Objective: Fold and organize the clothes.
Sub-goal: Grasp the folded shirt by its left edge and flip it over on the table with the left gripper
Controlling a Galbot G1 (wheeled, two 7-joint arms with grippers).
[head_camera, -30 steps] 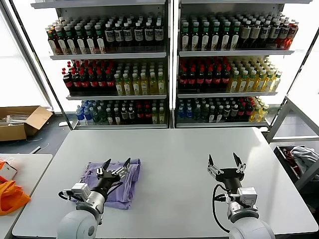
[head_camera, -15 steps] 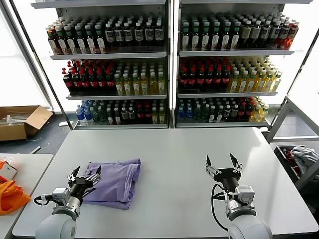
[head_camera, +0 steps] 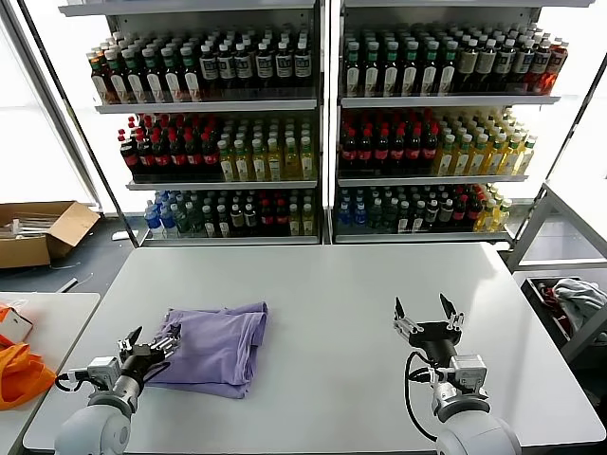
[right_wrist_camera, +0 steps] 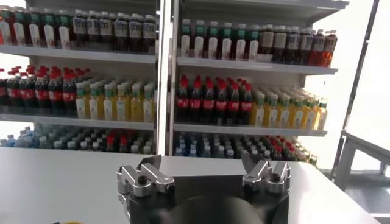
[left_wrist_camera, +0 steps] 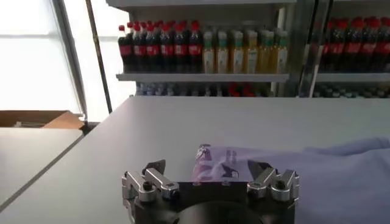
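Head view: folded lavender T-shirt [head_camera: 214, 345] lying flat on the white tabletop [head_camera: 332, 284], lower left of centre in the frame. Left claw [head_camera: 147, 341] at the lower left, just beside the shirt's left edge, fingers spread wide, gripping nothing. Right claw [head_camera: 428, 317] at the lower right, well apart from the shirt, poised above bare tabletop, fingers likewise spread wide and empty. Shelves of bottles [head_camera: 322, 123] filling the upper half of the frame behind the tabletop. Open cardboard box [head_camera: 38, 230] on the floor at the far left; orange fabric [head_camera: 19, 372] on a side table at the lower left edge; grey-white clothing heap [head_camera: 576, 301] at the right edge.

Left wrist view: left claw [left_wrist_camera: 210, 173] at the bottom centre, fingers wide apart, nothing between them. Lavender T-shirt [left_wrist_camera: 341, 176] spreading from the centre toward the lower right, a small tag with dark print [left_wrist_camera: 214, 164] showing just past the claw. White tabletop [left_wrist_camera: 183, 122] stretching back to the bottle shelves [left_wrist_camera: 244, 55].

Right wrist view: right claw [right_wrist_camera: 204, 173] at the bottom centre, fingers wide apart and empty. White tabletop [right_wrist_camera: 61, 182] below, shelves of bottles [right_wrist_camera: 183, 79] across the whole background. No shirt visible here.
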